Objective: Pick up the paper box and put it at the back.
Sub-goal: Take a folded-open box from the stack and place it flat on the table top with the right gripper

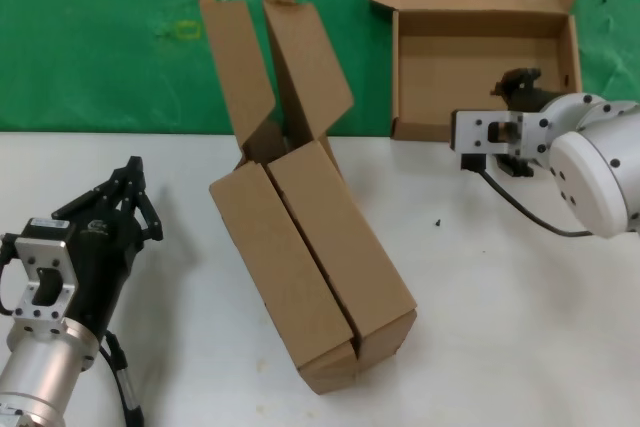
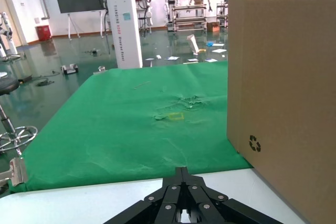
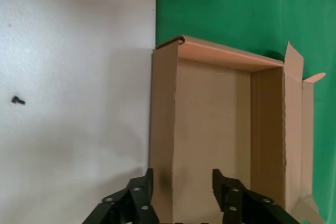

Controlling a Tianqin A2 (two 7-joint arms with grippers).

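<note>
The paper box is a shallow brown mailer with its lid folded back. It lies at the right on the green cloth at the back, with its front wall along the cloth's edge. My right gripper is open at the box's front right part. In the right wrist view the box fills the middle and the right gripper straddles its front wall, one finger over the white table and one inside the box, not closed on it. My left gripper is shut and empty, low at the left.
Two tall brown boxes with rounded-tab lids stand side by side mid-table, and also show close beside the left gripper in the left wrist view. A small black screw lies on the white tabletop.
</note>
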